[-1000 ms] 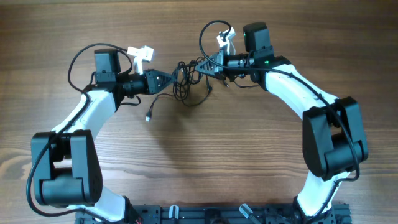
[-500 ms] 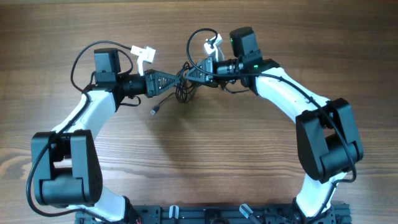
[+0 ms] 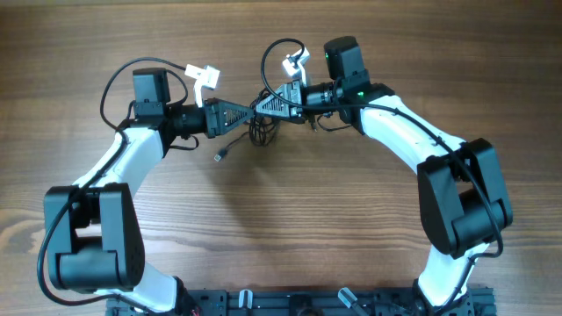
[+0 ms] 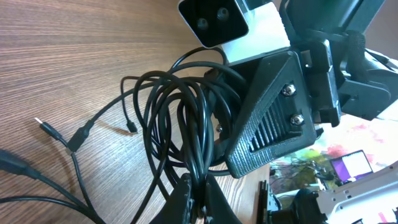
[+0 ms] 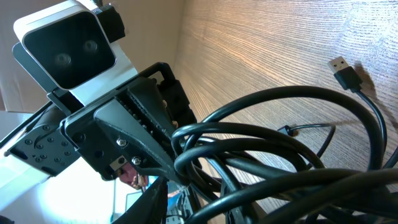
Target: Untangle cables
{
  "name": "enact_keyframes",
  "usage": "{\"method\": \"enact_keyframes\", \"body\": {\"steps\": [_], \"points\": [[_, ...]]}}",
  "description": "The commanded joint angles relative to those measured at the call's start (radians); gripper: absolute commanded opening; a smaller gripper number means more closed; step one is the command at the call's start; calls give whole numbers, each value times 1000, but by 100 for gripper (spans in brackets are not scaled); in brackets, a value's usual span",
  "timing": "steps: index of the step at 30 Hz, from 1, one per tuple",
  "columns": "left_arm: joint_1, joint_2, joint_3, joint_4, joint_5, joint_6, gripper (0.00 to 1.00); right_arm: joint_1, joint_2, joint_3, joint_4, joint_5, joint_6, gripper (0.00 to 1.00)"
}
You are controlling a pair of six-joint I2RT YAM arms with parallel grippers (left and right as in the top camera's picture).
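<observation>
The cables [image 3: 260, 132] are thin black cords, bunched in hanging loops between my two grippers at the table's far middle. One loose end with a silver plug [image 3: 218, 157] lies on the wood to the left. My left gripper [image 3: 253, 111] is shut on several strands; in the left wrist view its jaws [image 4: 198, 200] pinch the loops [image 4: 166, 118]. My right gripper [image 3: 262, 105] almost meets the left one tip to tip and is part open around the same bundle. In the right wrist view the cords [image 5: 280, 155] fill the frame, with a USB plug [image 5: 345, 71] on the table.
The wooden table [image 3: 290, 228] spreads all around. Each arm's own thicker black cable [image 3: 279, 53] arcs above its wrist camera. The left gripper's body [image 5: 124, 134] is close in front of the right wrist camera. A black rail [image 3: 290, 303] runs along the near edge.
My right gripper has moved left with the cables, up to the left gripper. The bundle has bunched tighter and the loose plug has shifted slightly. The left arm has stayed put.
</observation>
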Motion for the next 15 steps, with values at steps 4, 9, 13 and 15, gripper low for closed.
{"method": "enact_keyframes", "body": {"steps": [4,9,13,15], "points": [[6,14,0,11,124,24,4,10,-23,6,8,25,-21,29],[2,14,0,12,133,24,4,27,-23,6,9,38,-18,29],[-5,14,0,14,133,23,4,38,-23,6,8,66,-18,20],[-4,14,0,14,133,23,4,39,-23,6,8,87,-18,16]]}}
